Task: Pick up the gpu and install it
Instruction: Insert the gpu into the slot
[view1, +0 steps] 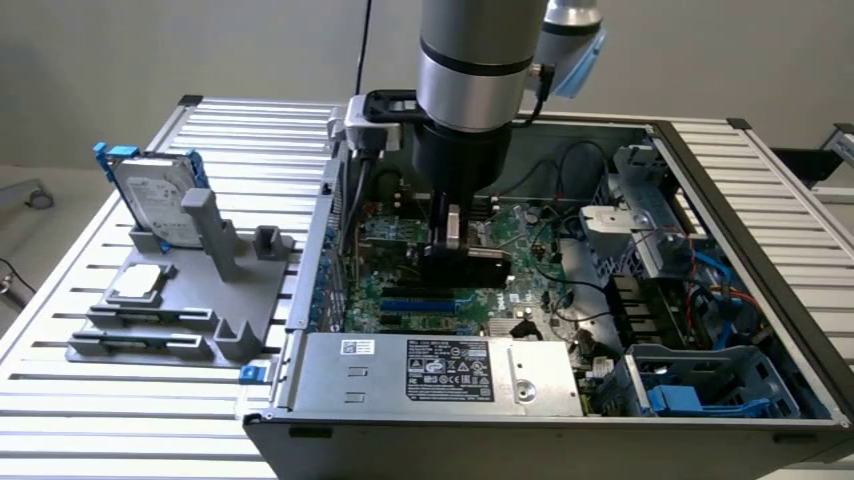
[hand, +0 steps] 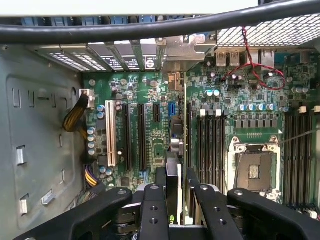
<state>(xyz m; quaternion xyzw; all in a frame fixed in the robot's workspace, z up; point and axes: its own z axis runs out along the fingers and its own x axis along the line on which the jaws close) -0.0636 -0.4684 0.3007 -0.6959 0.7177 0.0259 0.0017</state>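
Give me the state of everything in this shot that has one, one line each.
gripper: shut on the gpu.
gpu: held on edge over the motherboard; seated or not, cannot tell.
computer case: side open.
hard drive: upright in the grey stand, outside the case.
CPU socket: empty.
long black expansion slots: empty.
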